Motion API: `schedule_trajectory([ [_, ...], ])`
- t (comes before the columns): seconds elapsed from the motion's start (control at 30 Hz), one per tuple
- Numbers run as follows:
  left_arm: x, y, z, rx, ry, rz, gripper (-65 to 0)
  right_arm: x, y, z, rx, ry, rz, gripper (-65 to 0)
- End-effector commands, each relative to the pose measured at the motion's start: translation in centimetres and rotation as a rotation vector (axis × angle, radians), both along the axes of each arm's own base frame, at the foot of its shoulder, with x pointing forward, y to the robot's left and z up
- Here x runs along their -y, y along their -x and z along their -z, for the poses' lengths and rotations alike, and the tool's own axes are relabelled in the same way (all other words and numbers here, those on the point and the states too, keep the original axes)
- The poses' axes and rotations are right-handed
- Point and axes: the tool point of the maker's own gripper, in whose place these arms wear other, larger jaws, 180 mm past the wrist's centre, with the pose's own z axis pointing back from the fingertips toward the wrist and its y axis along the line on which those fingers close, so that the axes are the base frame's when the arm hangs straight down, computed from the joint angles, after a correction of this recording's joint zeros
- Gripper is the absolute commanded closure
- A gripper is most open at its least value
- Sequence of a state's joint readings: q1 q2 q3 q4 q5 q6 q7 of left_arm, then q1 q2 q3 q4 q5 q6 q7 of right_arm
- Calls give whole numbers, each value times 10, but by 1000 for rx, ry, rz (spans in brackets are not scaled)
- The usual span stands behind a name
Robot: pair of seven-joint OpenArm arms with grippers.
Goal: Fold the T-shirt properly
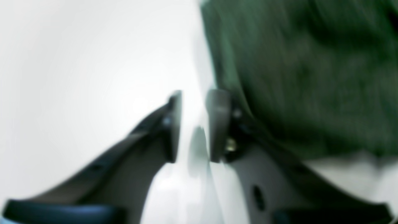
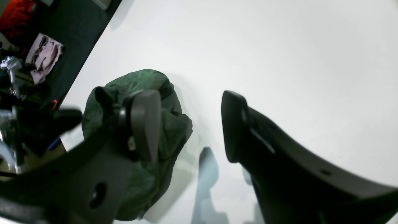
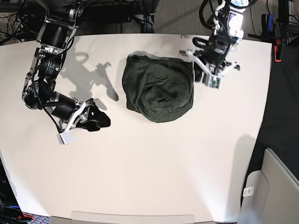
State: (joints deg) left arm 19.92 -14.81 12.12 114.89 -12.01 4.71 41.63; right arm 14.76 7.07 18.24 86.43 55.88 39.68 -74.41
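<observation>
The T-shirt (image 3: 159, 88) lies bunched in a rounded dark green heap on the white table (image 3: 154, 168), a little behind its middle. My left gripper (image 3: 200, 70) hovers at the heap's right edge. In the left wrist view, blurred, the left gripper (image 1: 196, 124) stands open by a narrow gap, with bare table between its fingers and the T-shirt (image 1: 304, 77) just beside one finger. My right gripper (image 3: 100, 120) is off to the heap's left, apart from it. It stands part open and holds nothing (image 2: 189, 127), with the T-shirt (image 2: 161, 124) behind one finger.
The table's edge (image 2: 93, 59) borders a dark floor with cluttered gear and a red object (image 2: 15, 15). A pale grey bin or seat (image 3: 275, 186) stands off the table's right front corner. Cables and stands sit beyond the far edge.
</observation>
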Motion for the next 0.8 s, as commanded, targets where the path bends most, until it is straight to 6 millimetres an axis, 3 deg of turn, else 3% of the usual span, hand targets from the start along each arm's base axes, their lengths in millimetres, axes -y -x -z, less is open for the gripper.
schedule_trajectory([
  [0.0,1,-10,-16,64,3,-5,-195,0,-9,-19,63,-21,0,-295],
  [0.17,1,-29,-32,122,11,-17,-245,1,-8,-18,61,-22,3,-295],
  [0.5,60,-37,-38,142,57,142,-258,0,-8,-18,61,-23,3,-295],
  [0.77,72,-42,-33,135,55,177,-258,0,-7,-17,56,-25,3,-295],
])
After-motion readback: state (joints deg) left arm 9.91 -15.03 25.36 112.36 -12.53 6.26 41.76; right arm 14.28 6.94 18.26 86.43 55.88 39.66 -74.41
